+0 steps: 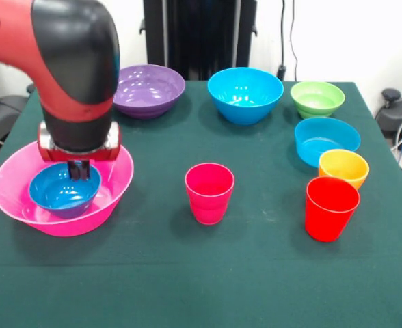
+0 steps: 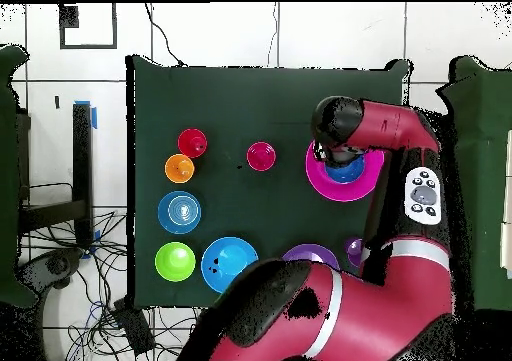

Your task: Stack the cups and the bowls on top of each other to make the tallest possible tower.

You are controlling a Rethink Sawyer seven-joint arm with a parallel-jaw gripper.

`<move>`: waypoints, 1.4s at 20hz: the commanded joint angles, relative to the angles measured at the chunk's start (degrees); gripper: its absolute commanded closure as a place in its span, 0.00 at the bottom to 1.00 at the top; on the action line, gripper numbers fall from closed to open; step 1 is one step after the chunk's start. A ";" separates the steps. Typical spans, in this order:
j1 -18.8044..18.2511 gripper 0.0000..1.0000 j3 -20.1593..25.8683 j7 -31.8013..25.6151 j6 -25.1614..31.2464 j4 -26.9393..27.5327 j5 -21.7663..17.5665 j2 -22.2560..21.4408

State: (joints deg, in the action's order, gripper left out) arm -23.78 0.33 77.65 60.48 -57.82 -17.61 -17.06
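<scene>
**A:** Where is the gripper (image 1: 78, 169) right now?

**B:** It hangs down at a slight tilt from the red and black arm (image 1: 64, 61) into the small dark blue bowl (image 1: 64, 190), which sits inside the huge pink bowl (image 1: 23, 198) near the table's (image 1: 256, 273) left edge in the front view. The dark fingertips reach to the far rim of the blue bowl.

**A:** Spread, or pinching the rim?

**B:** I cannot tell. The tips are a dark cluster against the bowl, and the overhead view hides them under the arm's wrist.

**A:** And the rest of the bowls?

**B:** Along the far edge of the table in the front view: the large purple bowl (image 1: 148, 89) towards the left, the large blue bowl (image 1: 245, 94) about the middle, the green bowl (image 1: 317, 98) near the right corner. Down the right edge come the cyan bowl (image 1: 326, 140) and, touching or just in front of it, the small orange cup (image 1: 343, 167).

**A:** The cups?

**B:** The red cup (image 1: 331, 208) stands upright just in front of the orange cup, overlapping it in the picture. The magenta-pink cup (image 1: 209, 193) stands upright alone near the middle of the table, well apart from both. In the overhead view a purple cup (image 2: 354, 249) shows beside the purple bowl, partly hidden by the arm.

**A:** So the tower?

**B:** Two bowls: pink below, small blue within.
</scene>
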 commanded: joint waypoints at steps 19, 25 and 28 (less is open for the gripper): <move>2.96 1.00 10.64 -3.29 35.21 10.58 7.06 -5.51; 5.35 1.00 9.86 2.97 34.68 9.86 10.89 -5.48; 6.71 1.00 8.91 5.45 33.30 8.79 11.88 -6.12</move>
State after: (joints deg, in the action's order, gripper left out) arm -20.14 4.23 77.65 91.25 -45.24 -7.23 -24.34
